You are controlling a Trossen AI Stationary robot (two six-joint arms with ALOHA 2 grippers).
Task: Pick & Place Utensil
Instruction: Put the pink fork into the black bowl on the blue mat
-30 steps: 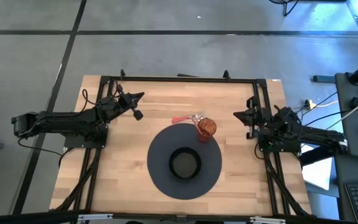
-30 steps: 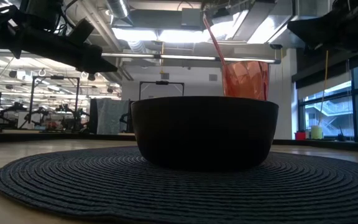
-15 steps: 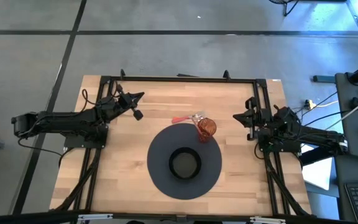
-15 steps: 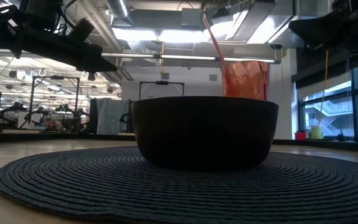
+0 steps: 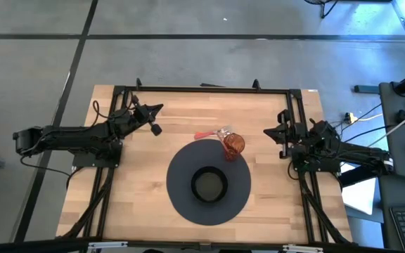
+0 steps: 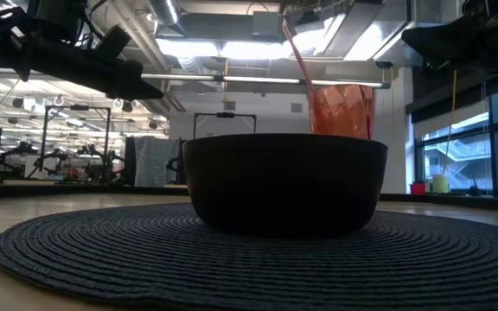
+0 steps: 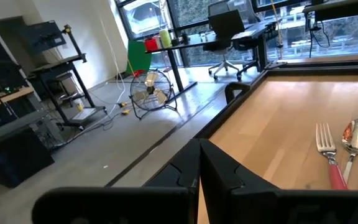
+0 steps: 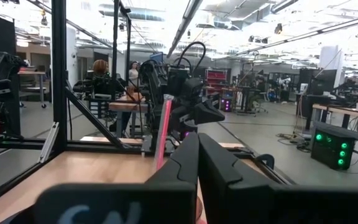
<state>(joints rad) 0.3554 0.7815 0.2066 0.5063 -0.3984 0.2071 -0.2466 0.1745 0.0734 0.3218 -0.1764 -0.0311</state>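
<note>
A red see-through cup [image 5: 233, 145] stands on the far right part of a dark round mat [image 5: 181, 200]. A red utensil handle [image 6: 296, 52] sticks up out of it, leaning. A black bowl [image 5: 208, 184] sits at the mat's middle. A red-handled fork [image 7: 324, 140] and a spoon [image 7: 357, 134] lie flat on the wood just beyond the mat, left of the cup. My left gripper [image 5: 159, 108] hovers shut over the table's far left. My right gripper [image 5: 266, 131] hovers shut right of the cup. Both are apart from the utensils.
A black frame [image 5: 209, 89] runs round the table's far and side edges. Bare wood [image 5: 139, 190] lies left and right of the mat. In the right wrist view, people stand in the room beyond the table.
</note>
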